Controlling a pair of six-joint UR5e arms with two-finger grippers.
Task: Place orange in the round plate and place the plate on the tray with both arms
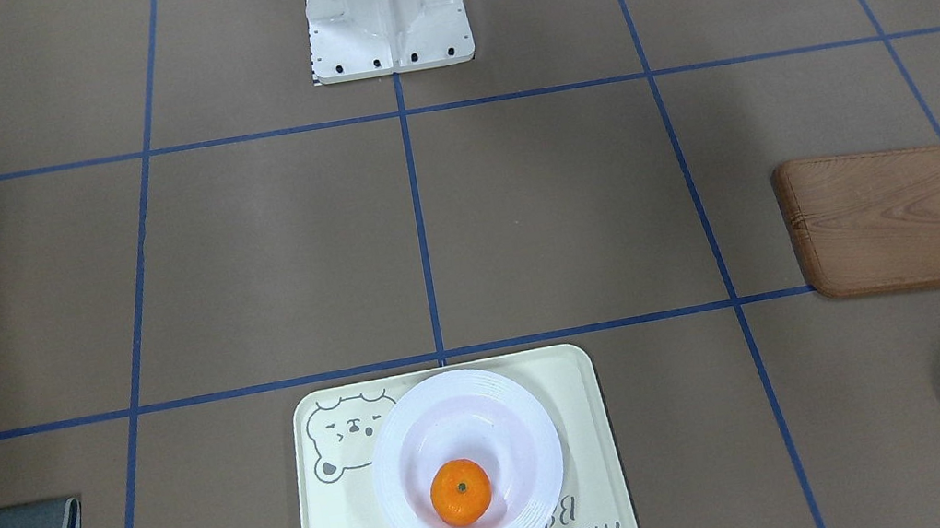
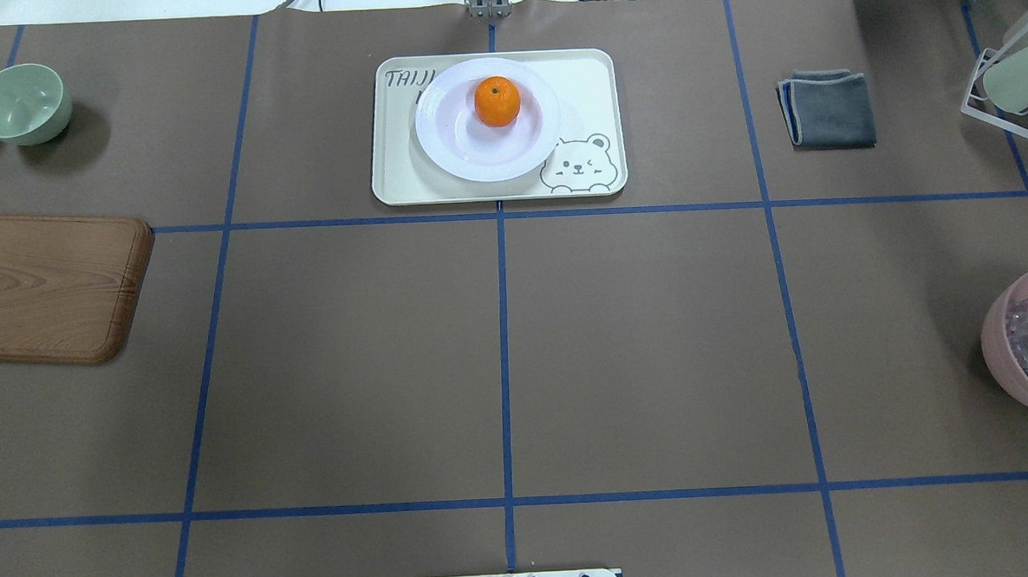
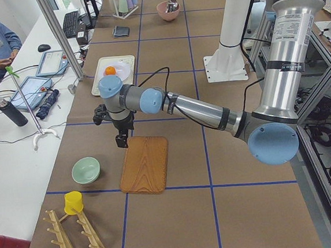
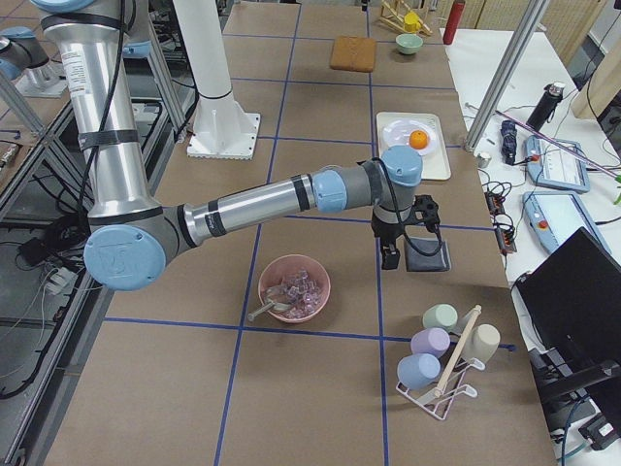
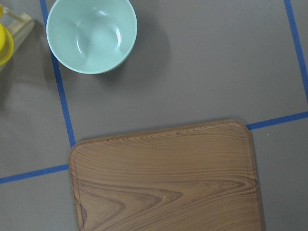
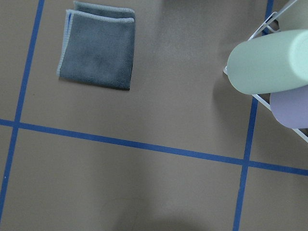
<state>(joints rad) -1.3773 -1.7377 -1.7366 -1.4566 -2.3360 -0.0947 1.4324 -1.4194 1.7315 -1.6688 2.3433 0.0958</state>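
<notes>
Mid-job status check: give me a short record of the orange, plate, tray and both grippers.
orange: in the round plate
round plate: upright on the tray, covering part of its lettering
tray: on the table, far centre from the robot
left gripper: by the wooden board, away from the tray; open
right gripper: by the grey cloth, away from the tray; open
task: looks done

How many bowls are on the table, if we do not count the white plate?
2. A pale-green bowl stands on the robot's left, beyond the wooden board; a pink bowl stands on the robot's right.
</notes>
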